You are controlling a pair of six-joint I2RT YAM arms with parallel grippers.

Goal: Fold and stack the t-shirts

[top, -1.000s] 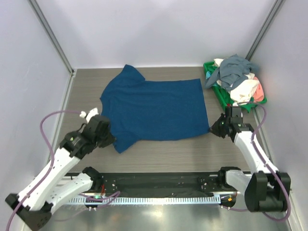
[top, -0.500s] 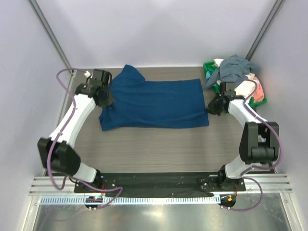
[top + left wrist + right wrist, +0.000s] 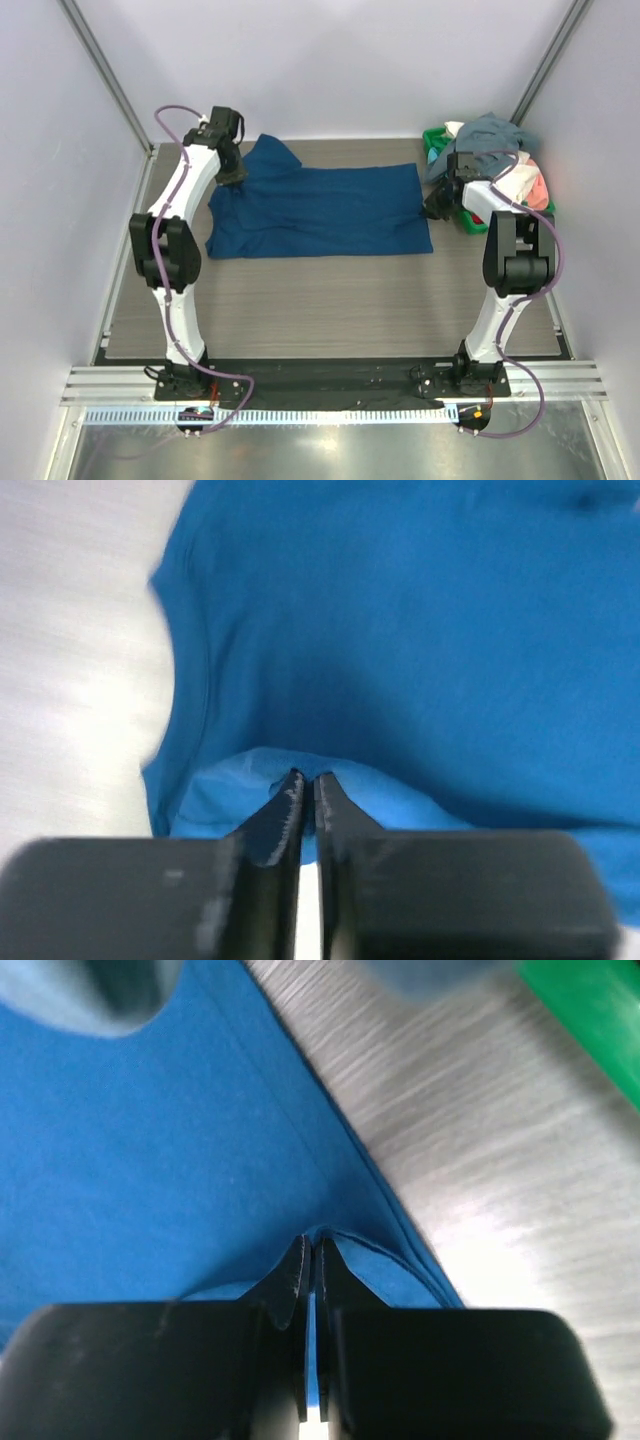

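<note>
A dark blue t-shirt (image 3: 320, 210) lies on the table, folded lengthwise, its near half laid back over the far half. My left gripper (image 3: 232, 175) is shut on the shirt's left edge near the sleeve; in the left wrist view the gripper (image 3: 307, 780) pinches a fold of the blue cloth (image 3: 420, 660). My right gripper (image 3: 436, 205) is shut on the shirt's right hem corner; in the right wrist view the gripper (image 3: 310, 1245) pinches the hem of the shirt (image 3: 150, 1160). More t-shirts (image 3: 495, 160), grey-blue, white and salmon-pink, are heaped in the basket.
A green plastic basket (image 3: 452, 195) stands at the back right, right next to my right gripper; its edge shows in the right wrist view (image 3: 590, 1010). Wood-grain tabletop (image 3: 330, 300) lies in front of the shirt. Walls close the back and sides.
Both grippers carried the shirt's near edge away from me toward the back. The shirt went from spread flat to folded in half lengthwise. Both arms now stretch far out.
</note>
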